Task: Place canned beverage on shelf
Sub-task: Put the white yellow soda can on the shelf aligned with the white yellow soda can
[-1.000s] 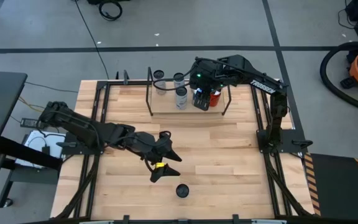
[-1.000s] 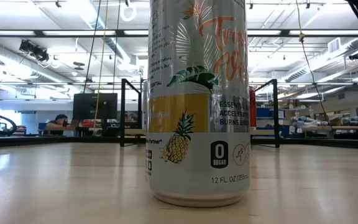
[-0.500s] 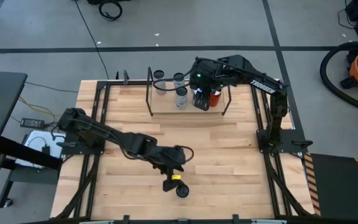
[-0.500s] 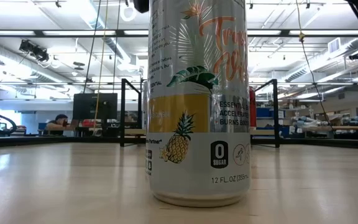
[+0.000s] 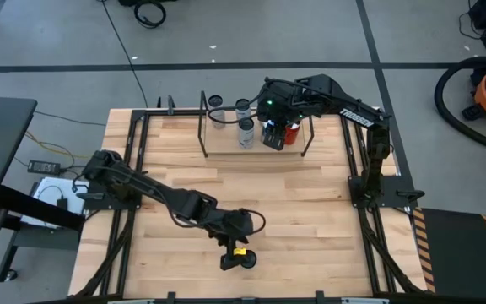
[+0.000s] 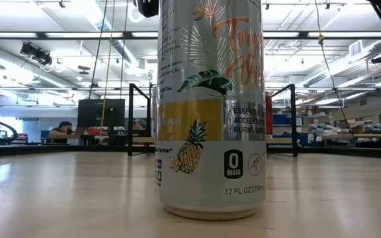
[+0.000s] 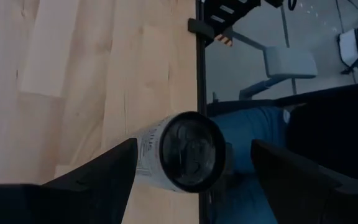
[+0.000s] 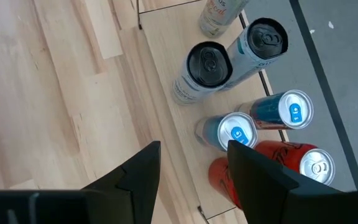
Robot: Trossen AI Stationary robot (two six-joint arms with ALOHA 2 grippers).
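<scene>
high view: left arm is stretched out to the near edge of the table (image 5: 310,211), left gripper (image 5: 237,257) low over the front strip, just beside the pineapple can (image 5: 248,259) that stands alone there, well apart from the shelf (image 5: 256,148). left wrist view shows the can (image 7: 180,152) upright, dark lid facing the camera, sitting between the two dark fingers (image 7: 98,171); jaws spread wide, clear gap either side, nothing pinched. table edge runs right next to the can in that view, with a person's blue trouser leg (image 7: 253,124) past it.

low view: same can (image 6: 210,109) fills the middle of the picture, silver with a yellow band and pineapple print, base flat on the wood. black shelf frame (image 6: 132,119) visible far behind it.

right arm is parked over the shelf at the far side of the table, right gripper (image 5: 275,131) hanging above the cans on the board. right wrist view: its fingers (image 8: 260,171) are apart, holding nothing. below them on the light board: two dark-topped silver cans (image 8: 207,68), two blue cans (image 8: 235,134) and two red cans (image 8: 312,165), packed close together, plus a pale can (image 8: 219,15) at the edge of that picture.
</scene>
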